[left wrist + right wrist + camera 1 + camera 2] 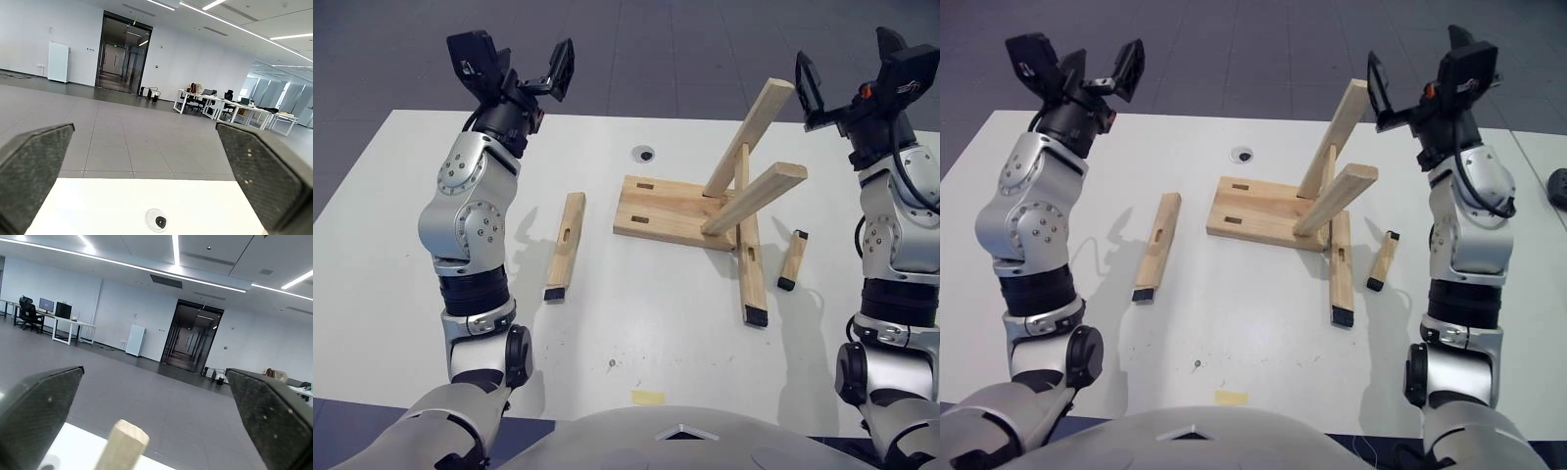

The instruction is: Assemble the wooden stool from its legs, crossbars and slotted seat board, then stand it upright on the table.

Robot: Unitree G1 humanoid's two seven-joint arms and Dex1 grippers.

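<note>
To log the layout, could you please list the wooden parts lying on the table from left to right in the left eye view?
slotted leg → seat board → short wooden piece

This is a large open-plan office: a wide floor of grey tiles (127, 147) and long ceiling light strips (234, 24) across the top of the left wrist view. White desks (215, 102) with office chairs (229, 95) stand at that view's middle right, a monitor (46, 305) sits on a desk at the far left of the right wrist view, and a dark-framed doorway (122, 61) opens beside a white cabinet (58, 62) at the left wrist view's upper left. The white table (411, 196) in the eye views has a round cable grommet (645, 153).
</note>
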